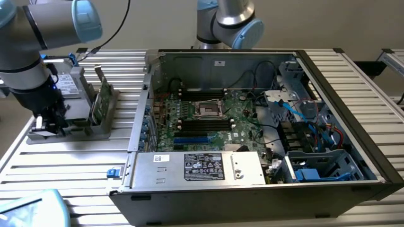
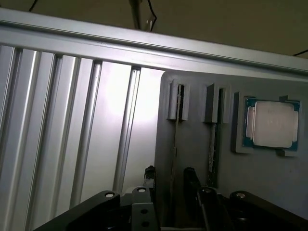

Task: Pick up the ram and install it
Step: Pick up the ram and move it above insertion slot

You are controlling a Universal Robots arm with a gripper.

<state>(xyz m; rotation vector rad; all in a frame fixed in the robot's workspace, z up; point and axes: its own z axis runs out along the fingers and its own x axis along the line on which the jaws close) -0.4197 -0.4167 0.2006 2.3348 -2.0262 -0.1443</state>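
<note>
Gripper point(image 2: 169, 172) down at the tray point(image 1: 82, 135), nine o'clock of the case point(image 1: 252, 203). Its jaws are part open, straddling the ram point(image 2: 175, 130), which stands on edge in its slot, seemingly untouched. A clean grip wants the stick centred and the jaws square to its faces.

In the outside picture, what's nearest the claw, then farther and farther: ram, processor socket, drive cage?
1. Ram, in the holder by the claw.
2. Processor socket, middle of the case.
3. Drive cage, at the exterior view's right.
</note>
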